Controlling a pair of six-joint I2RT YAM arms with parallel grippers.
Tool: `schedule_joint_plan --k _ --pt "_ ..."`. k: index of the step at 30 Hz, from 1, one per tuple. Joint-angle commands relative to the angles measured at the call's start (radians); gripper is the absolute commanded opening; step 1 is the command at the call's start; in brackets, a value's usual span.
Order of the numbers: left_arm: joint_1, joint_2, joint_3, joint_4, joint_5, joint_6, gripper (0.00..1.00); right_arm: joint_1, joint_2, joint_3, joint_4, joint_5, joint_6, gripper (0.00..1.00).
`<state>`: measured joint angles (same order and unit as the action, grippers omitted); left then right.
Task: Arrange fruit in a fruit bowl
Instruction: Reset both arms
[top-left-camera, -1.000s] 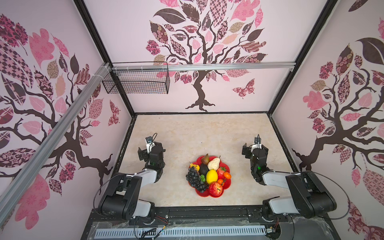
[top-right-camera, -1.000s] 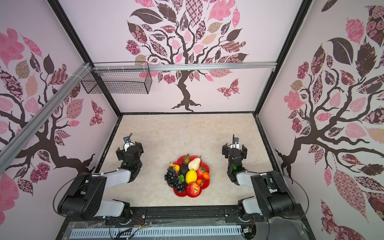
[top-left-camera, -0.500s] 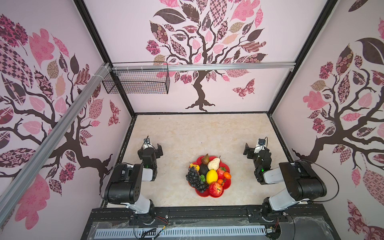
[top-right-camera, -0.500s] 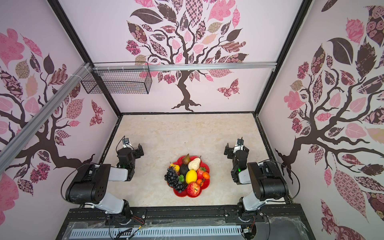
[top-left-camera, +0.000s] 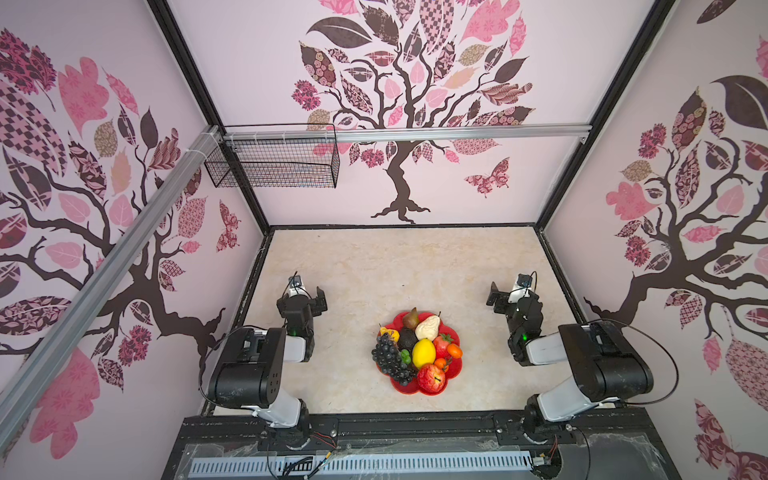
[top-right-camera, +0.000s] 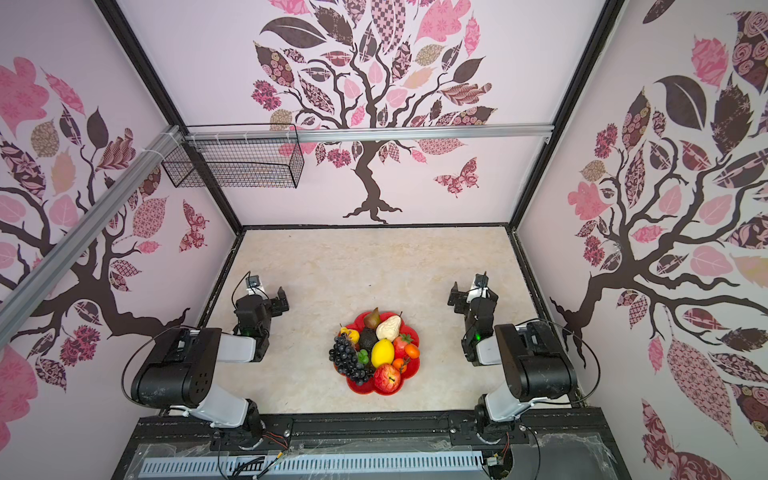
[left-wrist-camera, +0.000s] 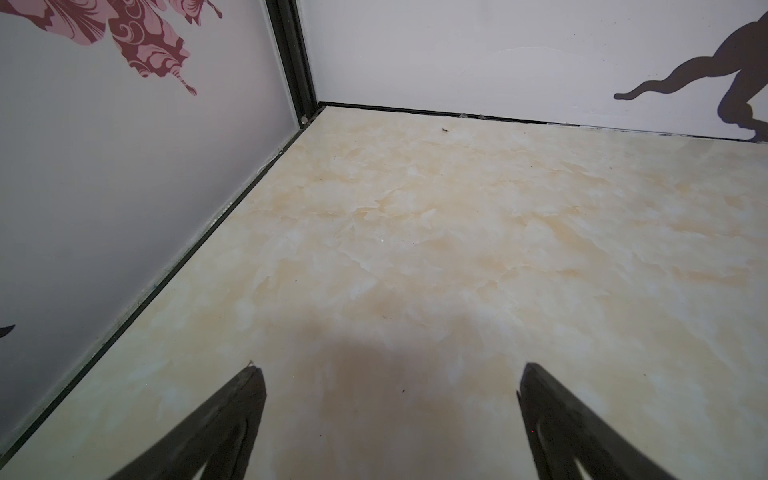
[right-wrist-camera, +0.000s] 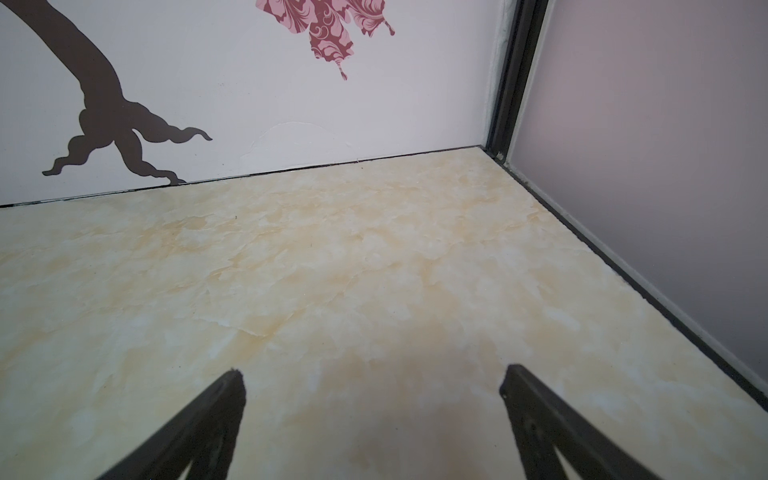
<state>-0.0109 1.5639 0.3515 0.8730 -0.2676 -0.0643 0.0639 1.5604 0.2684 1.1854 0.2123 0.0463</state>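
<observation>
pink-walled booth with tree decals (top-left-camera: 399, 124) all round, beige marbled table (top-left-camera: 395, 266) lying at the bottom. black wire mesh basket (top-left-camera: 274, 168) hanging from the rail (top-left-camera: 415, 134) on the back wall, far left corner, well apart from everything on the table. red scalloped fruit bowl (top-left-camera: 454, 368) is sitting on the table near the front edge, roughly centred left to right, showing in both top views. the fruit (top-left-camera: 415, 353) is lying heaped inside it: black grape bunch (top-left-camera: 388, 359) along the bowl's left side, red apple (top-left-camera: 431, 377) at the front, yellow lemon (top-left-camera: 424, 353) in the middle, dark avocado (top-left-camera: 408, 338) just behind the lemon, cream pear (top-left-camera: 428, 328) and brown pear (top-left-camera: 411, 319) side by side at the back, strawberry (top-left-camera: 442, 340) and small orange (top-left-camera: 455, 351) on the right side. left pincer (left-wrist-camera: 390, 370) is hanging over the table left of the bowl, well apart from it, jaws standing spread wide and pinching nothing. right pincer (right-wrist-camera: 374, 370) is hanging over the table right of the bowl, also well apart, jaws spread wide and empty. both wrist views are looking past the dark fingertips (left-wrist-camera: 249, 386) at the table and the far wall corners.
</observation>
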Motion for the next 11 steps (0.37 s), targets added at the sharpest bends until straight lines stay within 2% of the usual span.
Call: schedule_joint_plan --k 1,11 --pt "0.005 -0.008 0.025 0.009 0.005 -0.008 0.98 -0.001 0.004 0.012 -0.008 0.01 0.006 1.0" --pt "0.005 -0.01 0.024 0.009 0.005 -0.009 0.98 -0.001 0.003 0.014 -0.016 0.01 0.006 1.0"
